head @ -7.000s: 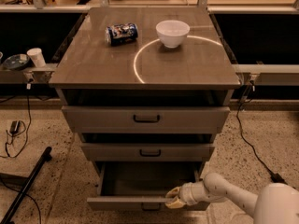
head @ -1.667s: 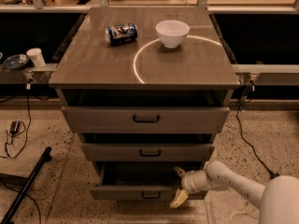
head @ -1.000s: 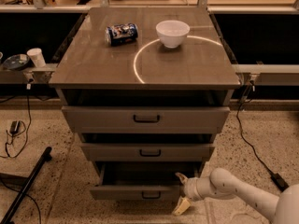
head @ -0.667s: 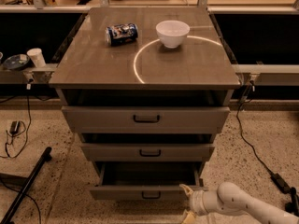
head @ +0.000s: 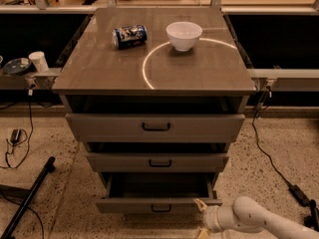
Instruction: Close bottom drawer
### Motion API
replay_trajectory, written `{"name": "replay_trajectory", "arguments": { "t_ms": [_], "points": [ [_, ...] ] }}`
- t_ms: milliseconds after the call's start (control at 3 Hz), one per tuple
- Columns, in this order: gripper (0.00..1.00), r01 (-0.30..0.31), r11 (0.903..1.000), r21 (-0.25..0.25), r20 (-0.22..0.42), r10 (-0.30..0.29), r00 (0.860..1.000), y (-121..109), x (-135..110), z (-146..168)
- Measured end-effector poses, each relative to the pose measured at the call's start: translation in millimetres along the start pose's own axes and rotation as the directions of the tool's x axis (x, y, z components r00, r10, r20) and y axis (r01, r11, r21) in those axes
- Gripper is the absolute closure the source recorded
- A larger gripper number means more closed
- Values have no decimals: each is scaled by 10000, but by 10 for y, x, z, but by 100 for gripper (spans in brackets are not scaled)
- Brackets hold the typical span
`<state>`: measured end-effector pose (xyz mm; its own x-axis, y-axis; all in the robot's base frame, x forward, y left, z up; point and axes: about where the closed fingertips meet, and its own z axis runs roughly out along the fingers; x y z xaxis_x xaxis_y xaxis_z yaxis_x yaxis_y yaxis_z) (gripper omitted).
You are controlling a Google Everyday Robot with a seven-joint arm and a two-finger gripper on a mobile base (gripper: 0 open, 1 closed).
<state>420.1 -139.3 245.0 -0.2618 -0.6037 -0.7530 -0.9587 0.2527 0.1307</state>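
The bottom drawer (head: 124, 205) of the grey-brown cabinet stands partly pulled out, its dark grey inside showing above the narrow front panel. Its small black bar handle (head: 160, 208) faces me. My gripper (head: 201, 217) is low at the right end of that front panel, just in front of the drawer's right corner. Its two yellowish fingertips (head: 199, 203) are spread one above the other, open, with nothing between them. The white forearm (head: 254, 218) runs off to the lower right.
The top drawer (head: 155, 127) and middle drawer (head: 158, 162) stick out a little. A blue can (head: 129, 35) and a white bowl (head: 184, 35) sit on the cabinet top. A black stand leg (head: 27, 198) and cables (head: 271, 158) lie on the speckled floor.
The drawer was pushed partway in since the oldest frame and has held still since. The gripper has moved up and right along the front panel.
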Motion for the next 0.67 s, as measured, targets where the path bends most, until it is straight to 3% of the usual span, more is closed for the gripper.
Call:
{"name": "replay_trajectory", "arguments": {
  "t_ms": [667],
  "points": [
    [42, -1, 10000, 1, -6, 1, 10000, 1, 0, 0]
  ]
}}
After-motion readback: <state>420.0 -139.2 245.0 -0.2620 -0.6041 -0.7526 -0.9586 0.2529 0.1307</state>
